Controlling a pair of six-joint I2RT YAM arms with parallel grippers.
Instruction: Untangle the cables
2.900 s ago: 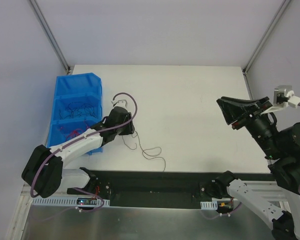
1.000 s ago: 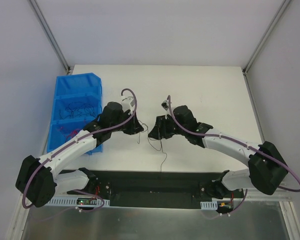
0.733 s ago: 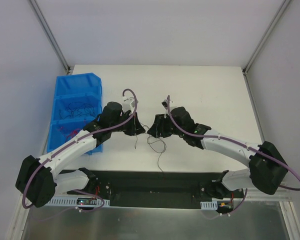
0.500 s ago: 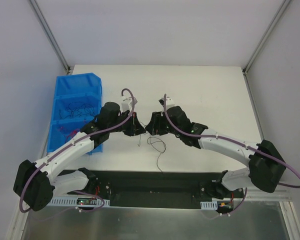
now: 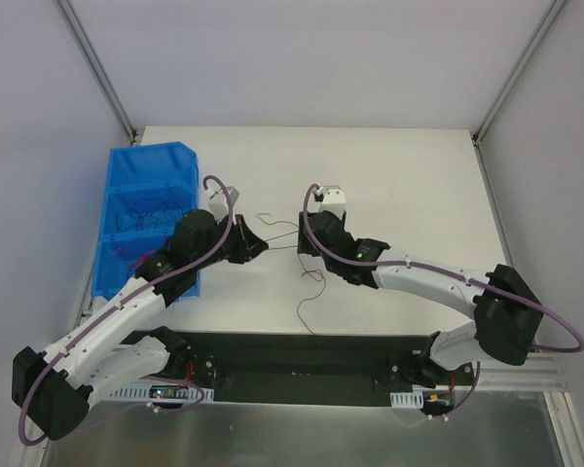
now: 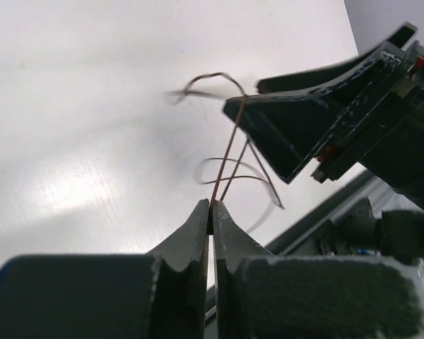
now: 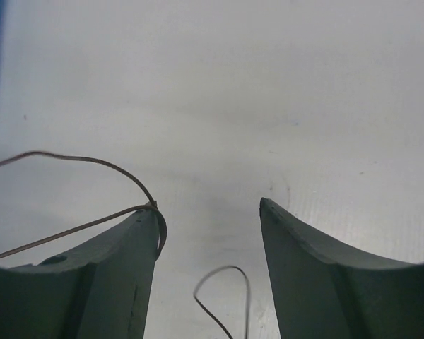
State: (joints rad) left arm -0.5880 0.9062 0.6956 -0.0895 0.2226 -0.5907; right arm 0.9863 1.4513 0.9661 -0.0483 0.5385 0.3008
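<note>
Left pincer (image 6: pixel 210 206) is squeezed tight on the cables (image 6: pixel 230 152). Its two fingers press together with no gap, and two thin reddish strands come out from between the tips. The strands run straight away from it, pulled into a line, toward the right pincer (image 7: pixel 208 205). So the long way of the cables goes across the table (image 5: pixel 399 175) from one pincer to the other. The two pincers are near each other, with only a short bit of wire between them.

Right pincer is wide open and grips nothing. In the right wrist view the wire does not pass through the gap. It hooks over the tip of one finger (image 7: pixel 138 240), the one on the left of that view, and bends round it. The gap shows only bare table and a small loose loop (image 7: pixel 230 282).

I think the next move hangs on this. The wire sits at the side of the open fingers, not between them. The right pincer would have to slide sideways toward the wire before it closes, or it will close on air.

From above, the rest of the cables curl loosely just beside the right pincer, and one tail (image 5: pixel 304 309) trails toward the near edge. Far off to the left stands a blue bin (image 5: pixel 122 161) with other thin wires (image 5: pixel 148 209) inside.
</note>
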